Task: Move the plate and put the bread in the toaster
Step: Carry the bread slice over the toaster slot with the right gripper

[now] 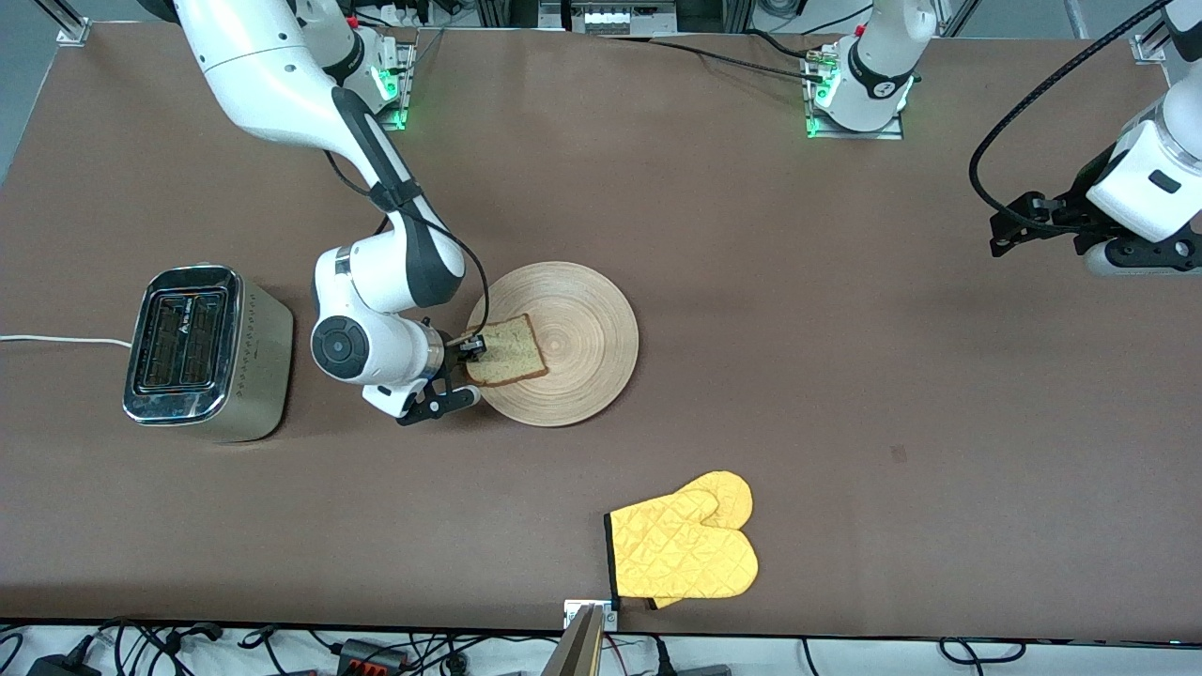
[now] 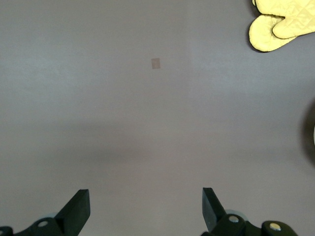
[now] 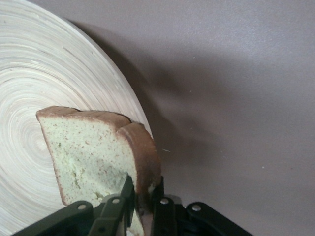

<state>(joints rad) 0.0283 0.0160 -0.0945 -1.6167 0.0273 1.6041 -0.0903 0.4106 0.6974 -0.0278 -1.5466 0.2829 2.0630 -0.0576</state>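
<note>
The round light-wood plate (image 1: 573, 343) lies mid-table; it also shows in the right wrist view (image 3: 44, 88). The brown bread slice (image 1: 508, 350) is over the plate's edge toward the right arm's end, tilted. My right gripper (image 1: 467, 364) is shut on the bread's crust edge; in the right wrist view the fingers (image 3: 129, 189) pinch the bread (image 3: 93, 152). The chrome toaster (image 1: 202, 352) stands toward the right arm's end, both slots empty. My left gripper (image 2: 146, 206) is open and empty, up over bare table at the left arm's end, and shows in the front view (image 1: 1019, 225).
A yellow oven mitt (image 1: 685, 549) lies near the table's front edge, nearer the front camera than the plate; it also shows in the left wrist view (image 2: 283, 24). The toaster's white cord (image 1: 56, 341) runs off toward the table's end.
</note>
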